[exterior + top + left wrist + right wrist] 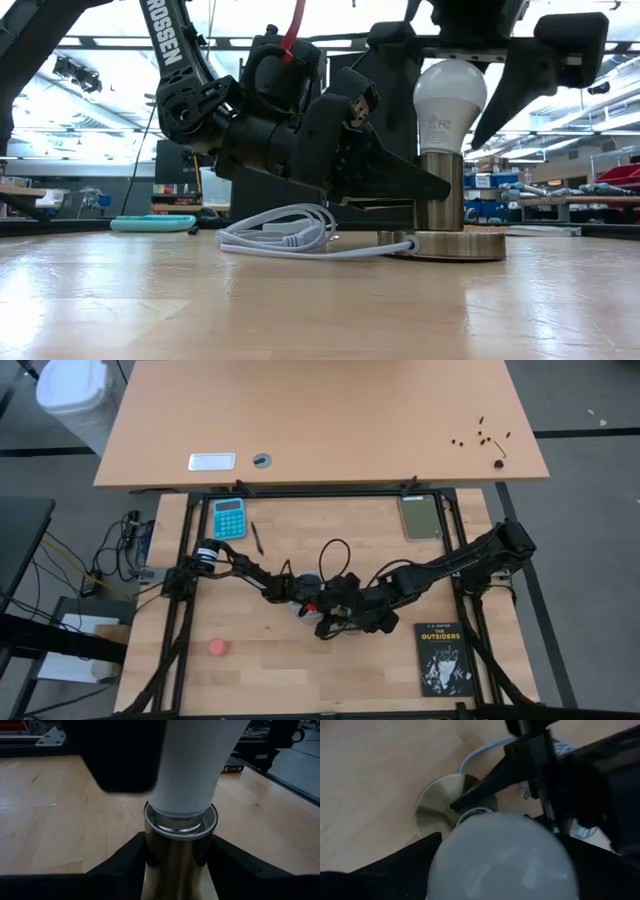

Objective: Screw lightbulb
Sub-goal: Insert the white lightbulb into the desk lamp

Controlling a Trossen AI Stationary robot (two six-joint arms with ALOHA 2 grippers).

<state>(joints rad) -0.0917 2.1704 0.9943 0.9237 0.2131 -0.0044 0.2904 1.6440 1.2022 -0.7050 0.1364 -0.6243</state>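
At the centre of the high view, the lightbulb [449, 98] stands upright in its socket [441, 198] on the surface, the left hand [180, 851] pinching the socket and the right hand [502, 865] spread around the light, slippery, fragile glass.

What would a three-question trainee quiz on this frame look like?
1. True or false: the white frosted pear-shaped lightbulb lies loose on the pale wooden table.
2. What do the left gripper jaws clamp? A, the shiny brass-coloured cylindrical socket stem; B, the white cord; C, the black book.
3. Fill in: the right gripper hangs ___ the lightbulb.
Key: 1 false, it stands upright in the socket stem; 2 A; 3 above.
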